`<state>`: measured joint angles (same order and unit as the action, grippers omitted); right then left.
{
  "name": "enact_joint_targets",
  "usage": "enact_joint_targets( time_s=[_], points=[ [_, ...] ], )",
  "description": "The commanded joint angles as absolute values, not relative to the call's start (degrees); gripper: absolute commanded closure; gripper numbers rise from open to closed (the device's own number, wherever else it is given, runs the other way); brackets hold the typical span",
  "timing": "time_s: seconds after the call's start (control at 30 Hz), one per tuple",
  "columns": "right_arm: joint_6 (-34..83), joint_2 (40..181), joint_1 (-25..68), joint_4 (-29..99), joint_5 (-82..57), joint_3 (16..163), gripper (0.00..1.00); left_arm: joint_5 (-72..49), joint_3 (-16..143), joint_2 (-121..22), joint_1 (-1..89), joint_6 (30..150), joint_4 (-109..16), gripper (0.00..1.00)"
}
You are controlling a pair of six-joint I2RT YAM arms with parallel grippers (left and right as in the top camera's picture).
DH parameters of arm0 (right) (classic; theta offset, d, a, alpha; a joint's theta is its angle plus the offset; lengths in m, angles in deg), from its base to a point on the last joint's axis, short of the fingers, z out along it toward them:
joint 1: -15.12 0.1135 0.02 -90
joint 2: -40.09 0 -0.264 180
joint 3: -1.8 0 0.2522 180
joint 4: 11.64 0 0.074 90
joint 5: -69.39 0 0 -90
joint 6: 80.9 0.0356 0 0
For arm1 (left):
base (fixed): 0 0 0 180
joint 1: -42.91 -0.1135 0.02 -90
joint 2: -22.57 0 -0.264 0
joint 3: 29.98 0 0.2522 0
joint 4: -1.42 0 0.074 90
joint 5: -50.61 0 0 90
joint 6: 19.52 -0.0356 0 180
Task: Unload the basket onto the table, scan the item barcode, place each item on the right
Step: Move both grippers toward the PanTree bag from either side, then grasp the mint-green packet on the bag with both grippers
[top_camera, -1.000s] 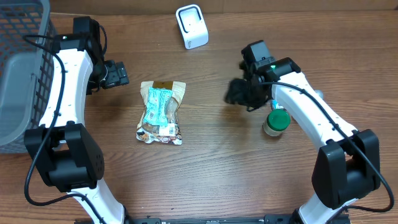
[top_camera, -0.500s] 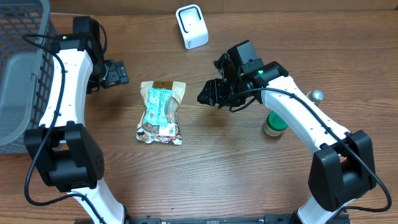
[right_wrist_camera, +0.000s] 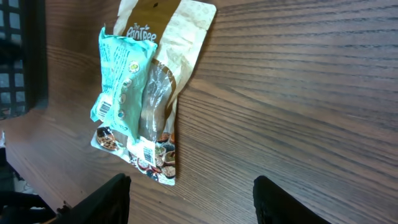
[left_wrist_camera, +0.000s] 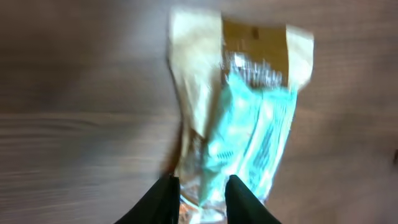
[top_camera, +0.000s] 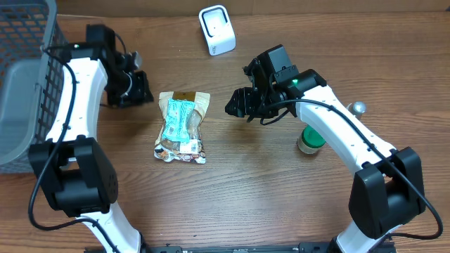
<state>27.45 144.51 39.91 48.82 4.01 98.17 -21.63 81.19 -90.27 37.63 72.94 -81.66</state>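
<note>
Pouch (top_camera: 181,126) flat on mid bench (top_camera: 281,197), long way running far edge to near edge. Left jaws close by its far-left corner, slightly open, empty. Right jaws wide, empty, farther off.

Item: cream-and-brown plastic snack pouch (top_camera: 181,126) with a teal packet on top, flat on the brown wooden table (top_camera: 246,204).
Left side: left gripper (top_camera: 144,90) just beside the pouch's top corner.
Right side: right gripper (top_camera: 232,107) near its other side, apart.
Far edge: white boxy scanner (top_camera: 216,29).
Left edge: grey mesh basket (top_camera: 21,84).
</note>
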Motion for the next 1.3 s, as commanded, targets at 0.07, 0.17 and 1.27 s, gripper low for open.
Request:
enact_joint_targets(
  time_s=[0.07, 0.17, 1.27],
  points=[
    [27.04, 143.83, 39.85, 48.89, 2.99, 99.53, 0.39, -12.73, 68.88, -89.72, 39.32, 69.11, -78.38, 0.65],
    [27.04, 143.83, 39.85, 48.89, 2.99, 99.53, 0.39, -11.18, 64.75, -89.72, 40.17, 69.16, -75.21, 0.62],
    [29.35, 143.83, 37.05, 42.66, 23.27, 99.53, 0.01, 13.26, 77.93, -88.96, 40.72, 54.34, -88.24, 0.96]
  ],
)
